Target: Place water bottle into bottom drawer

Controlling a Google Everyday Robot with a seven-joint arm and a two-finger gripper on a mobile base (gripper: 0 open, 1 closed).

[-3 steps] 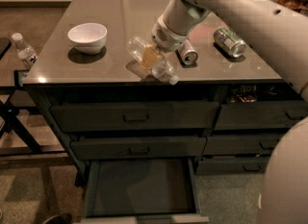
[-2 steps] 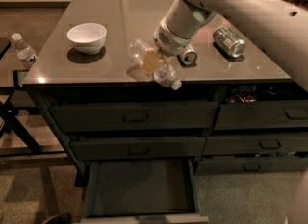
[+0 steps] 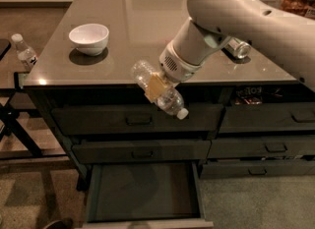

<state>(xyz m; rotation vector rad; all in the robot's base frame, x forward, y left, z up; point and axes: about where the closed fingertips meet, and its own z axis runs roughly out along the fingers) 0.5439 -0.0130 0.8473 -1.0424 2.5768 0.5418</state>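
Note:
The water bottle (image 3: 158,89) is clear and ribbed with a white cap. It hangs tilted in the air, cap down to the right, in front of the table's front edge. My gripper (image 3: 156,86) is shut on the bottle's middle with its tan pads. It comes down from the white arm at the upper right. The bottom drawer (image 3: 143,218) is pulled open below, dark and flat inside. The bottle is well above it, roughly over the drawer's middle.
A white bowl (image 3: 89,38) stands on the table (image 3: 138,16) at the left. A can (image 3: 238,48) lies behind my arm. Another white-capped bottle (image 3: 23,52) with a dark-marked label stands on a low stand at far left. Closed drawers (image 3: 138,120) are above the open one.
My gripper has carried the water bottle off the tabletop, forward past the front edge, to a spot above the open bottom drawer.

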